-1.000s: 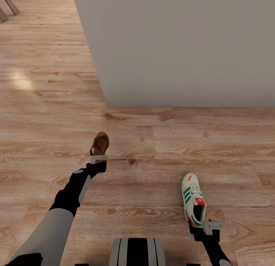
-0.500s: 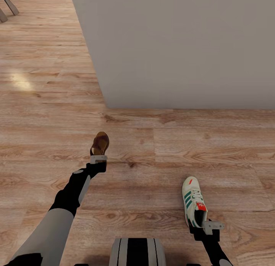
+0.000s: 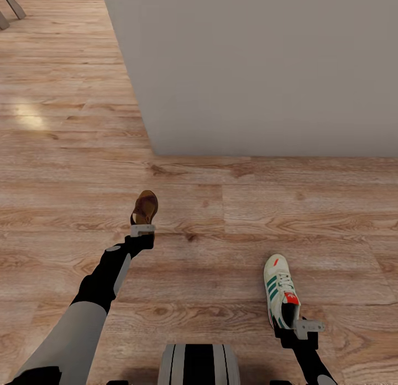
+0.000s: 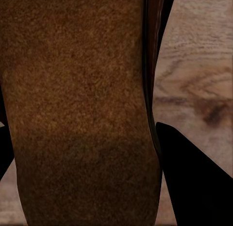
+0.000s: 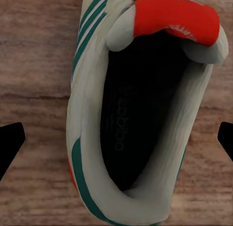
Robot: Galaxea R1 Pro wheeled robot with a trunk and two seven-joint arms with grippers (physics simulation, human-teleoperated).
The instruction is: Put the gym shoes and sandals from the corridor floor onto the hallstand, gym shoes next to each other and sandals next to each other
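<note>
Robot trunk [image 3: 199, 364] sits nearest, striped grey and black, with an arm reaching out on each side of it. On the right, the right gripper [image 3: 293, 324] has the heel of a white lace-up sneaker with green side stripes and a red-orange tongue [image 3: 280, 291] between its fingers; the shoe stretches straight ahead of the gripper, toe pointing away. In the right wrist view the sneaker [image 5: 141, 109] lies with its dark opening facing the camera, and the black fingertips [image 5: 10, 143] stand off at either side of it without visibly pressing the shoe, so whether the grip is tight I cannot tell. Across on the left, the left gripper [image 3: 142, 226] is further forward, and a dark reddish-brown leather sandal with a tan footbed [image 3: 145, 207] extends just beyond it, its heel end meeting the gripper. The left wrist view puts that grainy brown footbed [image 4: 77, 109] right up close, with a black finger [image 4: 194, 182] hard against its edge: clamped on the sandal. Light brown wood-plank corridor floor [image 3: 249, 208] spreads out under both shoes. Farther ahead rises a plain pale grey wall [image 3: 254, 70], its corner ahead of the left gripper.
</note>
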